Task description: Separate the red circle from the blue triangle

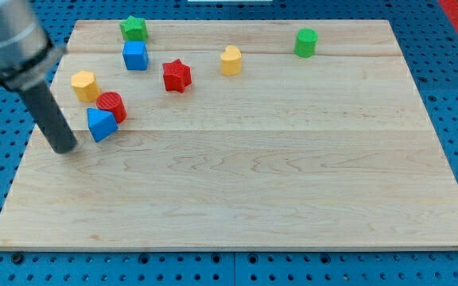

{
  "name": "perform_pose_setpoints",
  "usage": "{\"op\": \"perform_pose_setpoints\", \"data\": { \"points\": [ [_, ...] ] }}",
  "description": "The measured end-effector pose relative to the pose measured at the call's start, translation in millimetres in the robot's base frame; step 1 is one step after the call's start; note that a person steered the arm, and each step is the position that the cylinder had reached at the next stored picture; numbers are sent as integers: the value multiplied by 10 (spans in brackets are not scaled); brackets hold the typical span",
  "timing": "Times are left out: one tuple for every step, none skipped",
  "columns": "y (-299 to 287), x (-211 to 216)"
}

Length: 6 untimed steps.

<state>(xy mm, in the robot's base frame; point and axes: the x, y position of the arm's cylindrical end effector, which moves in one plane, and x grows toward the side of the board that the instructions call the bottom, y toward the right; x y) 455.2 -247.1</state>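
Observation:
The red circle [112,106] lies at the left of the wooden board, touching the blue triangle [100,124], which sits just below and left of it. My tip [64,148] rests on the board a little left of and below the blue triangle, apart from it. The dark rod slants up to the view's top left corner.
A yellow hexagon block [84,85] lies just above left of the red circle. A blue cube [135,56], a green star [133,28], a red star [176,75], a yellow block [230,60] and a green cylinder [306,42] lie along the top. The board's left edge [24,159] is near my tip.

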Motion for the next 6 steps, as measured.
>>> {"op": "perform_pose_setpoints", "data": {
  "points": [
    [-1,-250],
    [318,-250],
    [669,-250],
    [739,-264],
    [475,-435],
    [437,-581]
  ]
}}
